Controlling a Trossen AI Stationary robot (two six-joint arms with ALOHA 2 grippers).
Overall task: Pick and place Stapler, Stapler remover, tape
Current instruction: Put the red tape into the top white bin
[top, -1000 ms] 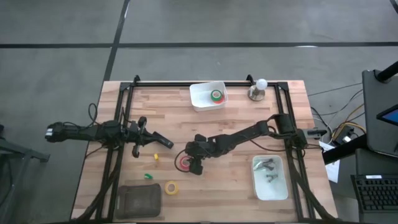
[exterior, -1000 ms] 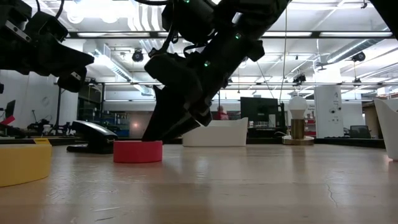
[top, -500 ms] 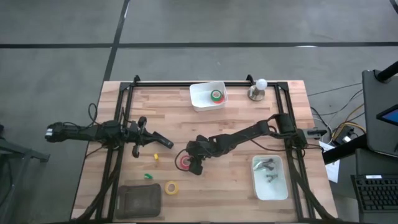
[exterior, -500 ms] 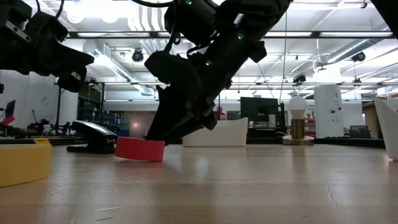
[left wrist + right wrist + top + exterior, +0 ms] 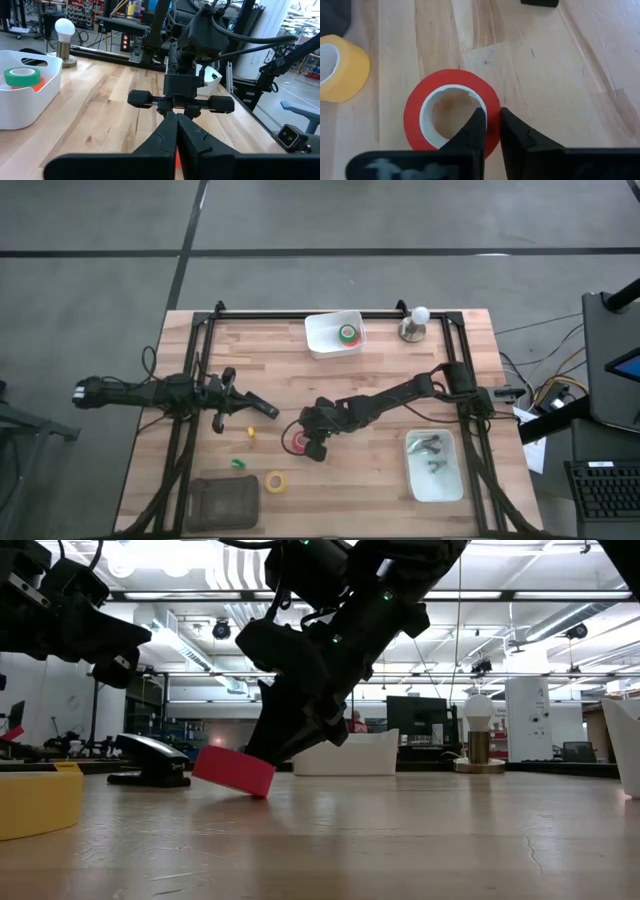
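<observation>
A red tape roll lies on the wooden table near its middle, with my right gripper shut on its wall; it also shows in the high view. A yellow tape roll lies flat toward the near edge. A green roll sits in the white bin at the far edge. A black stapler rests on the table. My left gripper hovers shut at the left, holding nothing. Dark stapler removers lie in a white tray. My right gripper pinches the red roll's wall, one finger inside the ring and the other finger outside. The fingers slant down from the table's right side. The roll is tilted, one rim edge on the table and the opposite side raised.
A light bulb on a stand is at the far right. A dark pouch lies at the near left corner. Two small pieces, green and yellow, lie left of the red roll. Black rails run along both table sides.
My right gripper has shut on the red roll's wall. The roll, flat on the table a second ago, is now tipped: the side away from the gripper has risen while the edge under the fingers stays down.
</observation>
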